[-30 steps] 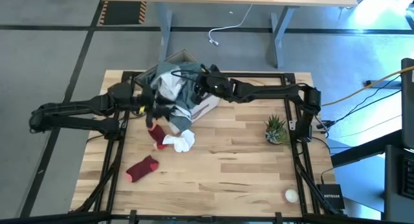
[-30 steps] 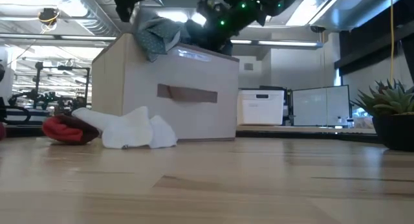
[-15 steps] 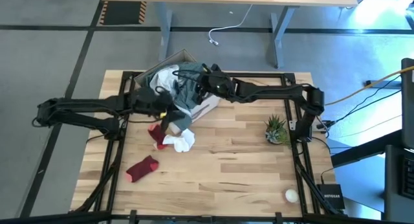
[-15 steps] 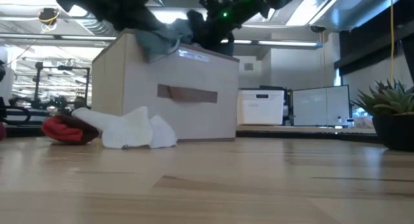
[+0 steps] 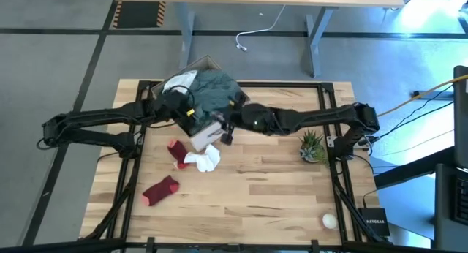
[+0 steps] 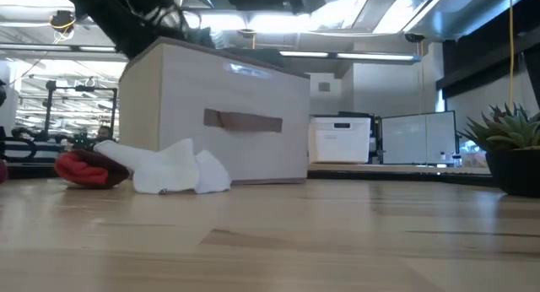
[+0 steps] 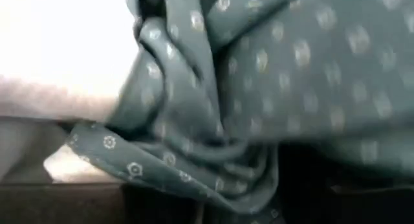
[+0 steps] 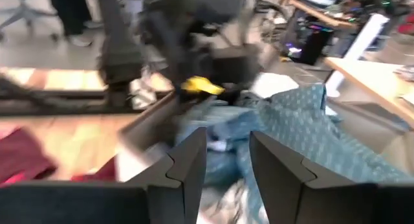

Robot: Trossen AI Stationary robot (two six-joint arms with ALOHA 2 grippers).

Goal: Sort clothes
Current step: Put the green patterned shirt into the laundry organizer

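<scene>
Your cardboard box (image 5: pixel 207 131) stands at the far middle of the wooden table (image 5: pixel 256 202), heaped with clothes: a teal-green patterned garment (image 5: pixel 213 88) lies on top, with a white piece (image 5: pixel 179 82) showing at its far left corner. Your left gripper (image 5: pixel 191 112) is down on that heap at the box's left side; its wrist view is filled by the dotted teal fabric (image 7: pixel 272 101), and you cannot tell from any view whether its fingers are apart or clamped. Your right gripper (image 8: pixel 223 162) hangs at the box's near right edge, fingers parted with the teal fabric pinched between them, facing the heap. Outside the box: one dark red sock (image 5: pixel 176 152) touching a small white piece (image 5: pixel 205 160) just before the box, a second dark red sock (image 5: pixel 161 189) nearer the front left. Also present: potted plant (image 5: pixel 312 146) at right, white ball (image 5: pixel 329 221) at the front right corner.
</scene>
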